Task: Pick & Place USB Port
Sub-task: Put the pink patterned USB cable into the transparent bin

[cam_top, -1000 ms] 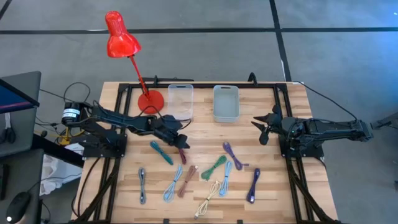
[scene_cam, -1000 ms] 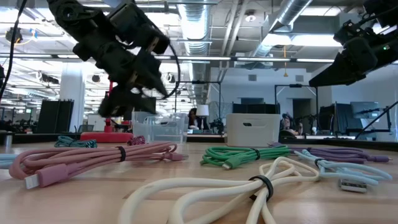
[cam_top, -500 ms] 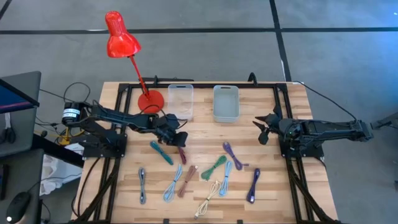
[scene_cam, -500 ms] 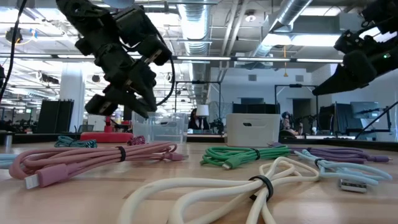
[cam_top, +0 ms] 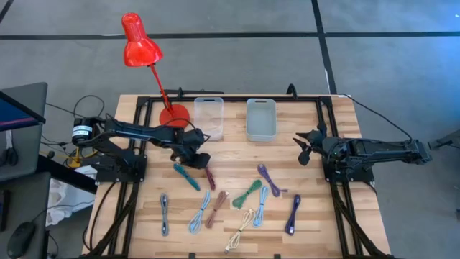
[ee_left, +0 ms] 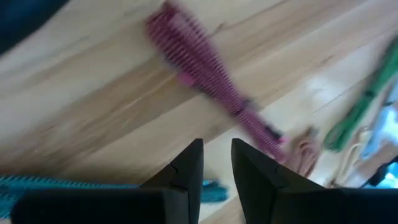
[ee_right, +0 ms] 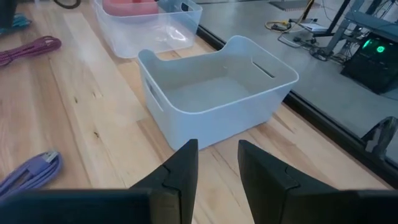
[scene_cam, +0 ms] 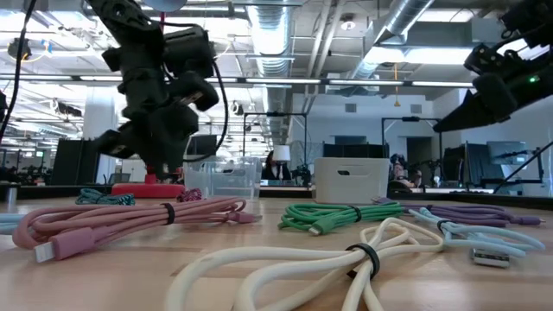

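Several bundled USB cables lie flat on the wooden table (cam_top: pixel 144 208). Nearest my left gripper are a maroon one (cam_top: pixel 209 177) (ee_left: pixel 205 62) and a teal one (cam_top: pixel 186 175). My left gripper (cam_top: pixel 196 155) (ee_left: pixel 216 167) hovers above the table between these two cables and the clear bin (cam_top: pixel 208 117), tipped downward. Its fingers stand a narrow gap apart with nothing between them. My right gripper (cam_top: pixel 303 150) (ee_right: pixel 217 163) waits at the table's right, above the surface, facing the white bin (ee_right: pixel 217 93). It is narrowly open and empty.
A red desk lamp (cam_top: pixel 140 43) stands by its round base (cam_top: pixel 173 116) left of the clear bin. The white bin (cam_top: pixel 261 119) sits beside the clear one at the far edge. Purple (cam_top: pixel 267 178), green (cam_top: pixel 246 193), light blue (cam_top: pixel 260 205) and cream (cam_top: pixel 241 230) cables fill the near half.
My left gripper has drawn back from over the maroon cable toward the table's left and far side, and has tipped more steeply downward. The maroon cable has stayed on the table.
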Robot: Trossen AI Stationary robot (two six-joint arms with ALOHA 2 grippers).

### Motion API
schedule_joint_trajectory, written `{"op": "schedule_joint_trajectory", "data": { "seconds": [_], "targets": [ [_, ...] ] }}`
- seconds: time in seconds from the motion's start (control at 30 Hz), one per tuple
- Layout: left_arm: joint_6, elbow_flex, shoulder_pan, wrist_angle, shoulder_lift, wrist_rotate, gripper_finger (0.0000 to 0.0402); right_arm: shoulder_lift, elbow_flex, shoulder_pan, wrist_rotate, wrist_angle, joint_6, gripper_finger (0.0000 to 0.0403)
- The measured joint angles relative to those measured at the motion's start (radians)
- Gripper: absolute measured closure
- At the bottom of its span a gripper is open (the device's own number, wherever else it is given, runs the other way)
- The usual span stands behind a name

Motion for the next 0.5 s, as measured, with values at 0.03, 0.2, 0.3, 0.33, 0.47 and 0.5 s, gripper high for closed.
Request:
{"op": "schedule_joint_trajectory", "data": {
  "seconds": [0.03,0.2,0.3,0.33,0.47,0.5],
  "targets": [
    [-0.001,0.000,-0.002,0.029,0.000,-0.012,0.0317,0.000,0.000,0.000,0.000,0.003,0.000,0.0295],
    [0.001,0.000,-0.001,0.149,0.006,-0.022,0.0309,0.000,0.000,0.000,0.027,0.004,0.000,0.0288],
    [0.027,0.000,-0.001,0.173,0.014,-0.023,0.0304,0.000,0.000,0.000,0.027,0.004,0.000,0.0281],
    [0.035,0.000,-0.001,0.182,0.016,-0.024,0.0303,0.000,0.000,0.000,0.027,0.004,0.000,0.0279],
    [0.106,0.000,0.007,0.232,0.016,-0.037,0.0303,0.000,0.000,0.000,0.027,0.005,0.000,0.0272],
    [0.108,0.000,0.007,0.248,0.016,-0.054,0.0303,0.000,0.000,0.000,0.027,0.004,0.000,0.0270]
  ]
}}
